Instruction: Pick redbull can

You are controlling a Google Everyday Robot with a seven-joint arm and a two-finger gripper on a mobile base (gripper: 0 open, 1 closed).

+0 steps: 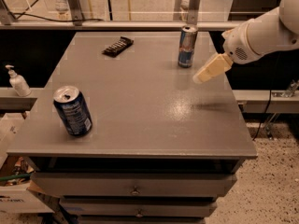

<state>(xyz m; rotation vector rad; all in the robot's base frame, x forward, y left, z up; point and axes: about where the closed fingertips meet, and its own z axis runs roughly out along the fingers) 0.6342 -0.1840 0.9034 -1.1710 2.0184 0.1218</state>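
Note:
The redbull can point(187, 46) stands upright near the back right of the grey table point(140, 106). It is tall and slim, blue and silver with a red mark and a silver top. My gripper point(201, 77) hangs above the table just right of the can and a little nearer the front, apart from it. It comes in on the white arm point(261, 31) from the right.
A wider dark blue can point(72, 111) with white print stands near the front left. A flat black packet point(117, 46) lies at the back left. A white pump bottle point(17, 80) stands off the table's left side. Drawers sit below the front edge.

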